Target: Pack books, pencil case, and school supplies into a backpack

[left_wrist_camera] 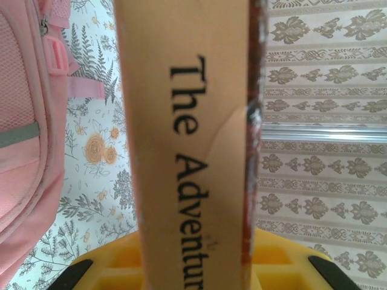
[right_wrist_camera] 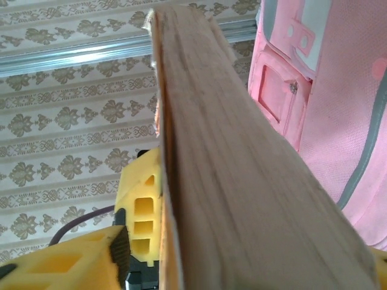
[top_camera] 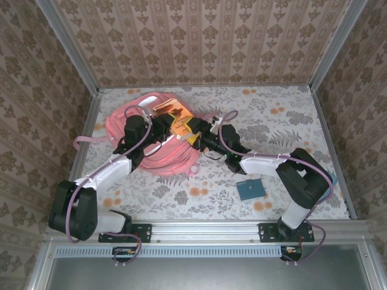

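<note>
- Two robot arms meet over a pink backpack (top_camera: 158, 158) that lies on the flowered table (top_camera: 284, 121), toward its far left, with one strap trailing out to the left.
- An orange book (top_camera: 175, 121) is held above the backpack's upper right part (the tan spine, seen from the left wrist, reads "The Adventur", and the frame's edge cuts off the rest).
- The left claw (left_wrist_camera: 193, 275) pinches this book. Its yellow fingers (left_wrist_camera: 115, 266) sit against both covers, and the spine rises straight up from between them.
- The right claw (right_wrist_camera: 248, 266) comes in from the opposite side, with a finger on either side of the book's page edge. The right wrist view does not show whether it is pressing on the covers, as a narrow gap seems to lie beside the dark pad (right_wrist_camera: 121, 244) of one finger.
- In the left wrist view, the backpack's mesh pocket and grey stripe fill the left edge. In the right wrist view, a zipped front pocket shows at the right.
- A small teal book (top_camera: 249, 190) lies flat on the table near the right arm's base, well apart from the backpack.
- Patterned wallpaper (top_camera: 199, 36) lines the walls around the table.
</note>
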You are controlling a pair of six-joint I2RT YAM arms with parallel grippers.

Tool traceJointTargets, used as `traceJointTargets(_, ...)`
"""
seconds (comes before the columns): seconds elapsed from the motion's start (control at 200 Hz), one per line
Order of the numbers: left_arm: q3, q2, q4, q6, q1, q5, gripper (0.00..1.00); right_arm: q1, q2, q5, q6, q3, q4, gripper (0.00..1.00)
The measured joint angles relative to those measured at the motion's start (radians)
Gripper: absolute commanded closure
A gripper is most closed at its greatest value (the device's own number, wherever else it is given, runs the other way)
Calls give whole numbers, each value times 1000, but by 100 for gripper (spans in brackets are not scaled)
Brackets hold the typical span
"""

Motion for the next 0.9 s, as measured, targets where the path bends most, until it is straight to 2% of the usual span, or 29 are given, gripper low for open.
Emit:
traceJointTargets(0.085, -6, 0, 0, -2, 5, -2, 72, 0, 0, 17, 10, 0, 8, 63)
traceJointTargets(0.165, -7, 0, 0, -2, 10, 1, 54, 0, -1, 36, 4, 0, -4, 73)
traceJointTargets(0.26, -10, -2, -11, 21, 17, 11, 32, -2, -23, 55, -25, -3, -70, 81)
traceJointTargets(0.36, -10, -28, -80, 101, 27, 25, 17, -10, -83, 80, -94, -6, -203, 84)
traceJointTargets(0.47, -8, -92, -220, 249, 38, 23, 10, -29, -180, 122, -200, -9, -374, 84)
traceJointTargets(0.68, 81, -155, -606, 651, 38, -8, 0, -86, -386, 197, -403, -8, -693, 84)
traceJointTargets(0.9, 204, -146, -872, 947, 0, -77, 0, -139, -494, 244, -518, -10, -902, 84)
